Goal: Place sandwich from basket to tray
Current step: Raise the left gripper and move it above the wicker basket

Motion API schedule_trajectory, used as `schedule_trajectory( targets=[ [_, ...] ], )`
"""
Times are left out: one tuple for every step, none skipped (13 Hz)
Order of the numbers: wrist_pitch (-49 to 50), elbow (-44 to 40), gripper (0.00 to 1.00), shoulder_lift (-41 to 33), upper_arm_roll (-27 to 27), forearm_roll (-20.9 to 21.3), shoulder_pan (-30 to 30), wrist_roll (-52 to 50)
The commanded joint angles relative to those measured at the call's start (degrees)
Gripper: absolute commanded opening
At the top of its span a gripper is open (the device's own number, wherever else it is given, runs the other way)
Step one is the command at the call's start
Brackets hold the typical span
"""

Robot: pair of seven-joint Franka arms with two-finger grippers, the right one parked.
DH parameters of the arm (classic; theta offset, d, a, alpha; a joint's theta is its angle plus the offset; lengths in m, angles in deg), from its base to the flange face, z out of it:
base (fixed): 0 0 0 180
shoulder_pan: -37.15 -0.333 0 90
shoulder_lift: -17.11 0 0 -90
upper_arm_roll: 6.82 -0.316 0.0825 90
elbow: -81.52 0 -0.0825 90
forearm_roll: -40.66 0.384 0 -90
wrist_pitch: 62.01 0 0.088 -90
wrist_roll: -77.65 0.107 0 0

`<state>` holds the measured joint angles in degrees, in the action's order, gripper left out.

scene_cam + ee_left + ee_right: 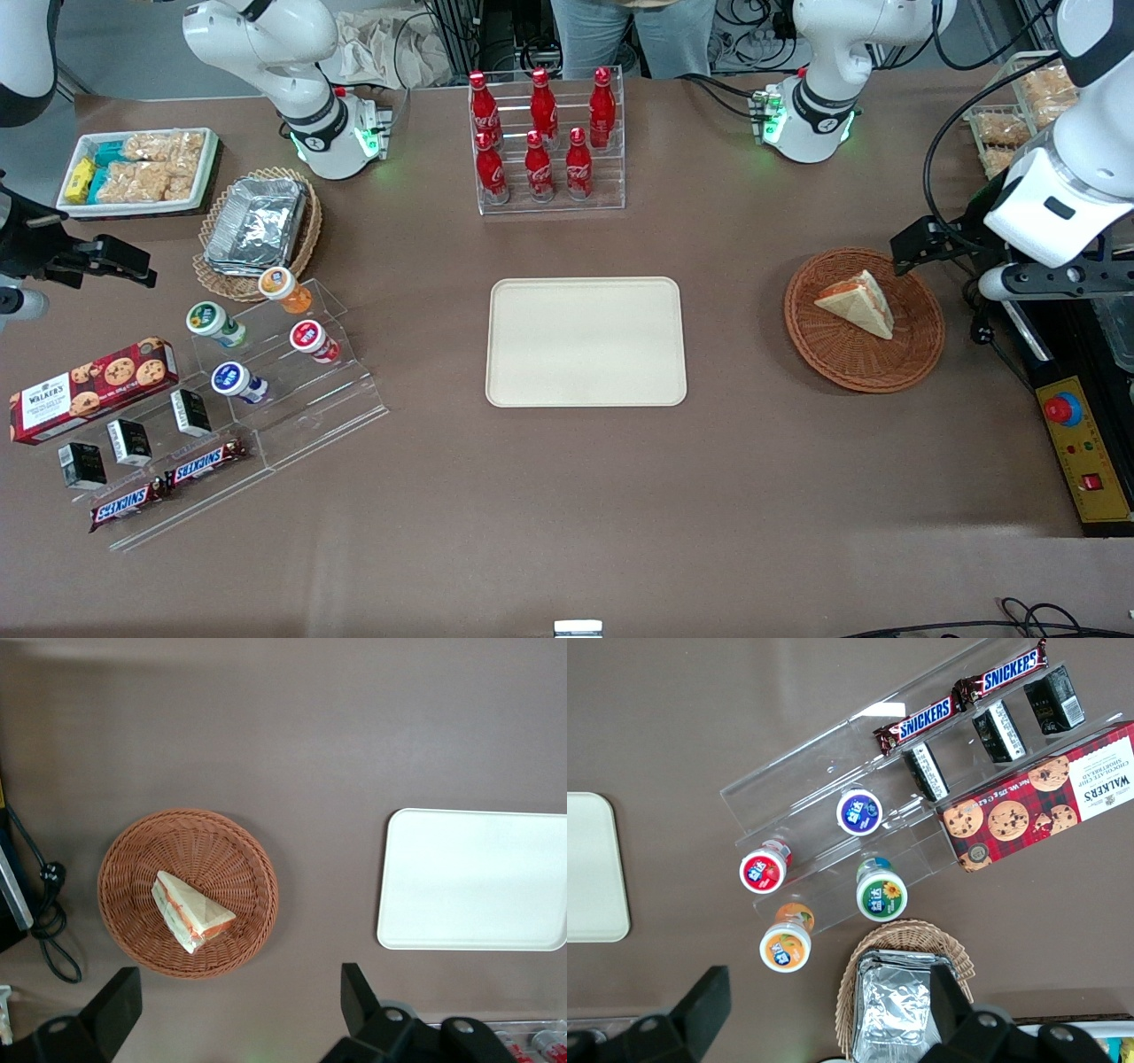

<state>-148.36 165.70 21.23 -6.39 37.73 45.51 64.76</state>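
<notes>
Approach to pick, nothing gripped.
Tool (pixel 235 1005) was held spread above the counter (pixel 762 461); descent should be centred on sandwich (pixel 858 304) in basket (pixel 917 354), tray (pixel 586 342) left bare.

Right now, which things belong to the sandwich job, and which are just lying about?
Job: sandwich lying in the basket; bare tray; end effector open, above the table beside the basket.

Lying about: cola bottles, foil containers, gum bottles, Snickers bars, cookie box.

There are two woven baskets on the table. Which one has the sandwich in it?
The reddish-brown round basket toward the working arm's end, beside the open gripper, holds the sandwich. The lighter tan basket holds foil containers.
</notes>
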Motion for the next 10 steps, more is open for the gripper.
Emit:
schedule_trajectory(
  targets=[
    [2.3,-0.1,1.0,-1.1,-0.4,0.5,-0.3,-14.6],
    [3.4,1.2,1.0,-2.4,-0.6,0.5,-0.5,-20.0],
    [3.4,3.6,1.0,-4.4,-0.8,0.5,-0.5,-23.9],
    [3.4,6.9,1.0,-7.3,-1.3,0.6,-1.1,-25.5],
    [3.1,11.7,1.0,-11.7,-1.6,0.6,-2.1,-26.1],
    [2.9,16.6,1.0,-16.0,-1.7,0.6,-3.6,-27.2],
    [2.7,20.5,1.0,-19.4,-1.5,0.9,-4.6,-30.4],
    [2.1,23.4,1.0,-21.5,-1.2,2.6,-4.6,-34.7],
    [1.4,25.6,1.0,-22.9,-0.8,3.6,-4.6,-38.7],
    [0.6,27.8,1.0,-24.1,-0.7,3.6,-4.6,-41.2]
  ],
)
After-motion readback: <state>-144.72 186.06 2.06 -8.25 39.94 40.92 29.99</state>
